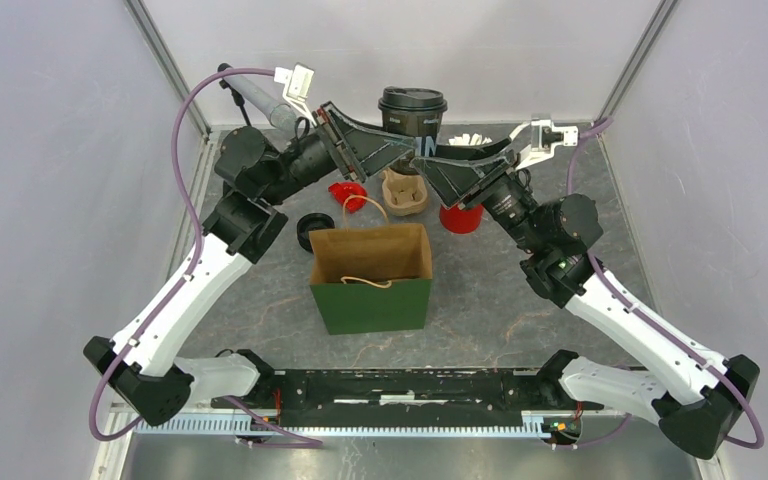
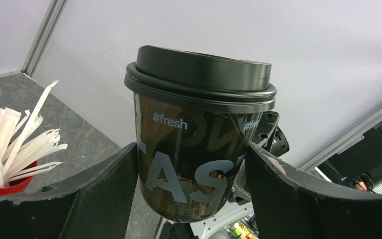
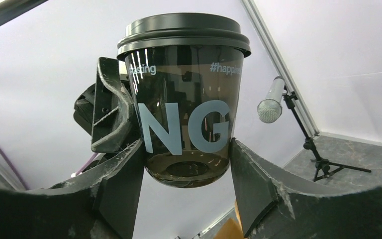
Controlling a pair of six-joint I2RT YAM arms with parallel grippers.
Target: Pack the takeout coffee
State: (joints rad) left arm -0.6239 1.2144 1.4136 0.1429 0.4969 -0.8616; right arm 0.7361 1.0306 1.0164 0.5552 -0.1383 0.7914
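Note:
A dark see-through takeout coffee cup (image 1: 412, 108) with a black lid hangs upright in the air over the back of the table. Both grippers meet at its lower body. My left gripper (image 1: 400, 148) comes in from the left. In the left wrist view its fingers press both sides of the cup (image 2: 194, 149), so it is shut on it. My right gripper (image 1: 438, 158) comes in from the right. It is opening around the cup's base (image 3: 186, 124), fingers touching either side. The green-and-brown paper bag (image 1: 371, 275) stands open-topped below, nearer the arms.
A cardboard cup carrier (image 1: 404, 190) lies behind the bag. A red cup (image 1: 460, 215) of white wrapped straws (image 2: 15, 139) stands right of it. A red item (image 1: 347, 193) and a black lid (image 1: 312, 228) lie to the left. A microphone on a stand (image 3: 270, 107) stands at the back left corner.

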